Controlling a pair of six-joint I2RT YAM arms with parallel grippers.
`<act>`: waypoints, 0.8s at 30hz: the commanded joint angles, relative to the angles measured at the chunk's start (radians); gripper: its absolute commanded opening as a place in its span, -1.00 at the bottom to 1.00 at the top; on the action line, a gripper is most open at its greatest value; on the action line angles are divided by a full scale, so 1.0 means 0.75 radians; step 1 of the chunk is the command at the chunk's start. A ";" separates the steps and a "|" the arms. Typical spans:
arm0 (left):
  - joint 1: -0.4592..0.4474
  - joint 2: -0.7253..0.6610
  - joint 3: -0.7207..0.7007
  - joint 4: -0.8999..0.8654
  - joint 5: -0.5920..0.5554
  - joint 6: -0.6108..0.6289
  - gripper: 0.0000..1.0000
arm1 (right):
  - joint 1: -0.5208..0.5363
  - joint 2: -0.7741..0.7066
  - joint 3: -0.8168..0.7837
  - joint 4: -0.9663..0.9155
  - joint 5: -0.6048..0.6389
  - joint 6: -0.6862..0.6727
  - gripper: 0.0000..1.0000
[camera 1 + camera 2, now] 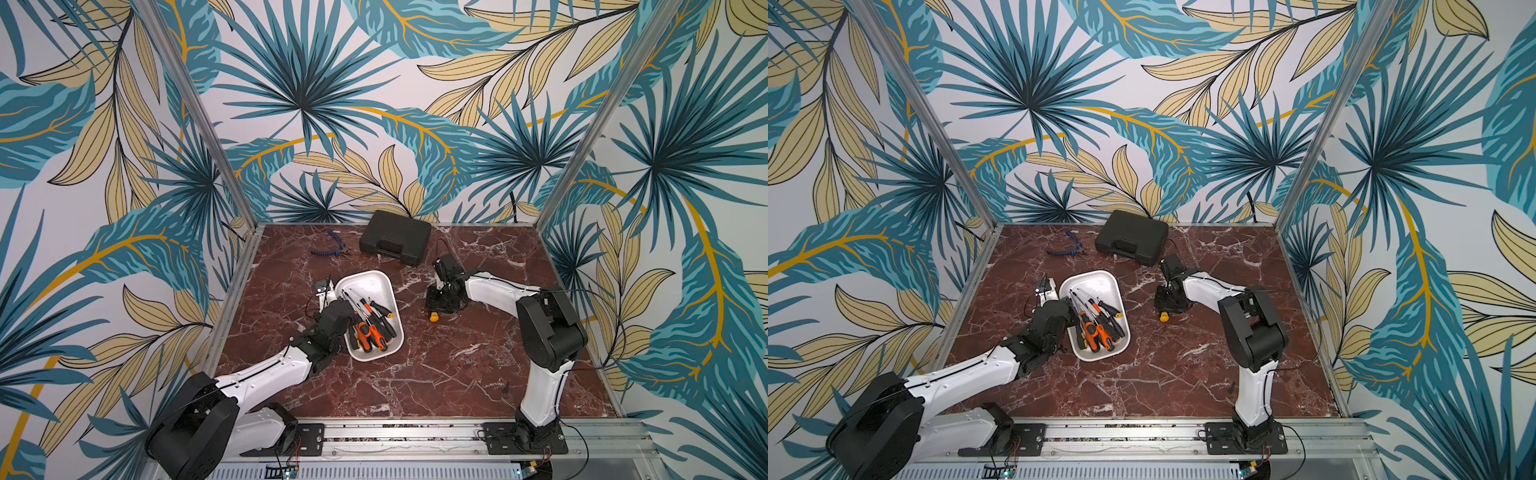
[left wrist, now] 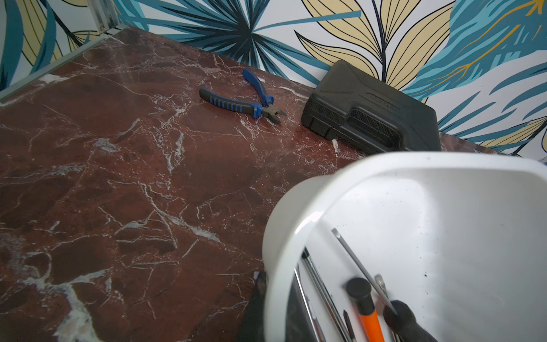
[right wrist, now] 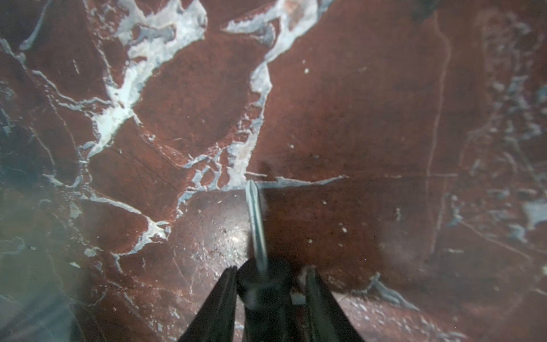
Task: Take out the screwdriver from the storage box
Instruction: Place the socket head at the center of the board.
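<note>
Reaching down to the red marble table (image 1: 457,374), well right of the white storage box (image 1: 372,289), the right gripper (image 3: 271,269) has its jaws slightly apart around a black-handled screwdriver (image 3: 257,225), which is outside the box. The left gripper (image 2: 273,299) is clamped on the box's wall. Other screwdrivers (image 1: 372,328) lie inside.

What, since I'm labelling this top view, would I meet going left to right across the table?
Pliers → storage box → yellow-capped screwdriver out on the table. The black case at the back overlaps the box's span, so I leave it out.
</note>
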 commanded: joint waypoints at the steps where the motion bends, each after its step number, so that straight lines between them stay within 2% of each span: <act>1: -0.007 0.004 0.056 0.083 0.004 0.001 -1.00 | 0.000 -0.007 0.005 -0.046 -0.003 0.001 -0.17; 9: -0.007 0.005 0.057 0.091 0.002 -0.007 -1.00 | 0.004 -0.187 0.087 -0.191 0.052 -0.077 -0.08; 15: -0.008 0.011 0.061 0.098 -0.002 -0.005 -1.00 | 0.119 -0.371 0.139 -0.252 0.125 -0.264 -0.07; 19: -0.009 0.013 0.060 0.098 -0.008 -0.009 -1.00 | 0.274 -0.408 0.155 -0.205 0.154 -0.370 -0.19; 24: -0.009 0.020 0.057 0.094 -0.010 -0.015 -1.00 | 0.399 -0.341 0.183 -0.115 0.196 -0.416 -0.40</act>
